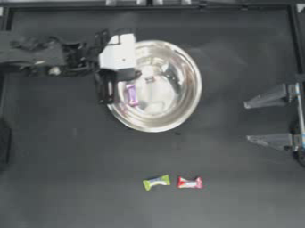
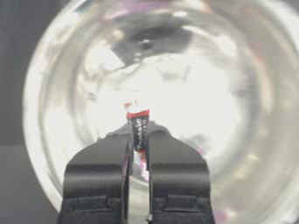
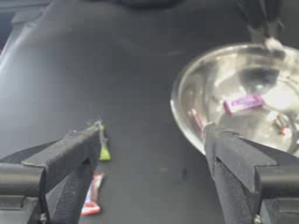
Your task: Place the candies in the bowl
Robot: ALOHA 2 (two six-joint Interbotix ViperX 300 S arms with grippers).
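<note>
Left gripper (image 2: 137,148): I am holding it over the bowl's near-left rim, jaws pinched almost shut on a white-and-dark candy (image 2: 137,124) whose red-tipped end is poking out just beyond the fingertips.
Right gripper (image 3: 152,148): I am keeping it parked at the right side of the table, jaws spread wide with nothing between them.
Bowl (image 1: 187,95): it is sitting directly below and ahead of my left jaws; its shiny inside fills the left wrist view.
Already in the bowl: a purple candy (image 1: 131,95) is lying on the inner slope just beside my left fingertips; farther in I am seeing a small reddish wrapper (image 3: 284,130), probably another candy, though I cannot tell for sure.
Still on the table: a lime green candy (image 1: 157,181) and a red candy (image 1: 190,182) are lying side by side, well apart from the bowl and near the right jaws' side in the right wrist view.
Step in hand: I am judging this to be the release over the bowl.
Doing it well: I am aiming to keep the tips inside the rim line and open smoothly, without swinging, so the wrapper falls down the slope rather than skipping out.
Watching for: the wrapper clinging to one pad.
</note>
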